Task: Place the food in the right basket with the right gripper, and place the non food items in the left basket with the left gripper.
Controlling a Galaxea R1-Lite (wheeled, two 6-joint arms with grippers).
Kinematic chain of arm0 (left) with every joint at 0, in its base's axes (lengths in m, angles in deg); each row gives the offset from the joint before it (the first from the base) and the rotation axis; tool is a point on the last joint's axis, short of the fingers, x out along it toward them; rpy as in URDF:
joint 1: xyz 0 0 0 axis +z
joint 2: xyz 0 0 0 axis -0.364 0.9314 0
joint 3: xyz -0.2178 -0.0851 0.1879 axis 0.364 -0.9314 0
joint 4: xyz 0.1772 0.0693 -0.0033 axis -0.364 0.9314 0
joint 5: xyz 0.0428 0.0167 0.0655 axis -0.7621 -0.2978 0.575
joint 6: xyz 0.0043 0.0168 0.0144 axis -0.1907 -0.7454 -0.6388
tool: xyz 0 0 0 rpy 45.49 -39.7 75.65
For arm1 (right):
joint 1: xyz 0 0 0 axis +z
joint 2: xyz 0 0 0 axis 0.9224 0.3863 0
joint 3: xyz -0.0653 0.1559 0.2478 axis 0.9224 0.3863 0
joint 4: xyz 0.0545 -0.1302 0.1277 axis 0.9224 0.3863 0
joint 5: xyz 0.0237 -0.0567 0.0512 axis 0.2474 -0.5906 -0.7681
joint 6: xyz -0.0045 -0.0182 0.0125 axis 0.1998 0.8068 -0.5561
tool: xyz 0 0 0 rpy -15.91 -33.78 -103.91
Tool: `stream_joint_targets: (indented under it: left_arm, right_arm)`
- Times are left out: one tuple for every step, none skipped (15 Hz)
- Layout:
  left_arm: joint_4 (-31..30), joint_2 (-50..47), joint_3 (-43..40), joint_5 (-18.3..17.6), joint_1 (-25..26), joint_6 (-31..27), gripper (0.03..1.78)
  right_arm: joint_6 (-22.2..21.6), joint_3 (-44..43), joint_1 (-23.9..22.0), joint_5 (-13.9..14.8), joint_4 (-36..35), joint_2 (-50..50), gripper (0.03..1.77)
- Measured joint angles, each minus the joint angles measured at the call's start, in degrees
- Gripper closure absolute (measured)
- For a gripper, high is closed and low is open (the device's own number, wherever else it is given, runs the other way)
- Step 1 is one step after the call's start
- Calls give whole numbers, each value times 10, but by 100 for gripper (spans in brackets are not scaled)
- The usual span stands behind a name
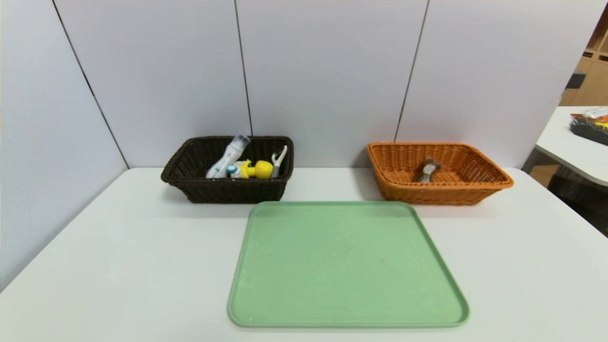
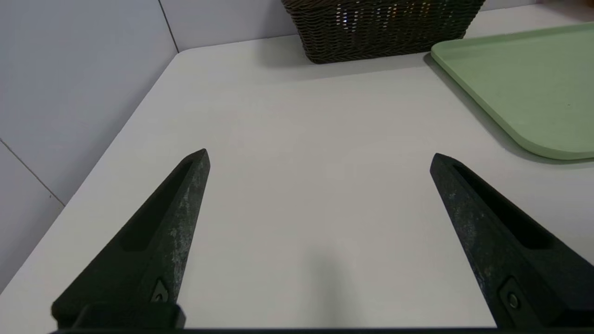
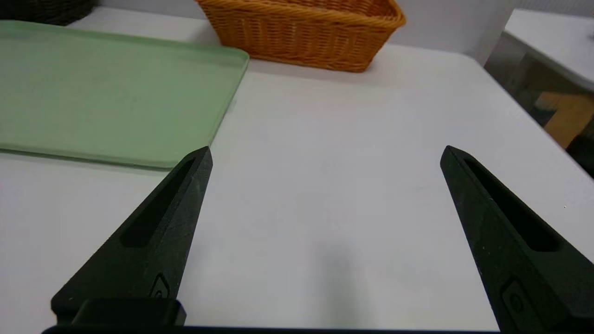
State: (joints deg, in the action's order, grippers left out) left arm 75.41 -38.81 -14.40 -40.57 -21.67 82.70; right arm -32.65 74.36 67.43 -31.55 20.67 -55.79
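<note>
While both arms sit low at the near edge of the white table, out of the head view, each wrist view shows its own claw spread wide and holding nothing. The left gripper, a black two-fingered pointed claw, hovers level over the bare tabletop near the left edge, its tips far apart. The right gripper, a matching black claw, hovers the same way over the tabletop toward the right edge, its tips equally far apart.

At the far edge of the table, left of the middle, stands the left basket, a rectangular dark brown woven wicker one, close against the grey wall panels. Inside it lie the non food items: a small clear bottle with a grey cap leaning up toward the back wall, a yellow duck toy on a white-blue wheeled car beside it, and a white peeler with a grey handle propped against the basket's right end.

Also at the far edge, toward the right corner, stands the right basket, a rectangular orange-tan wicker one with a flared rim. The food, a small dark snack in clear wrap, lies on its floor near the middle.

Between the two baskets and nearer the robot lies a pale green rectangular plastic tray with rounded corners, its far edge just short of both baskets. Nothing rests on it.

A second white table stands off to the right.
</note>
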Motion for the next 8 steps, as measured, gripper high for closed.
stream_joint_targets:
  left_arm:
    - [0,0,0,0,0,10,12]
    - [0,0,0,3,0,19,12]
    - [-1,0,0,6,0,24,12]
    - [-1,0,0,12,0,28,12]
    - [-1,0,0,16,0,31,12]
    - [-1,0,0,16,0,32,12]
    - [-1,0,0,16,0,32,12]
    - [-1,0,0,17,0,32,12]
  right_arm:
    - [-27,0,0,7,1,0,10]
    - [-57,1,0,20,1,0,11]
    - [-74,1,0,30,0,0,10]
    - [-76,1,0,32,1,0,10]
    - [-76,1,0,32,0,0,10]
    - [-77,1,0,32,0,0,10]
    - [-77,1,0,32,0,0,10]
    - [-79,1,0,33,0,0,10]
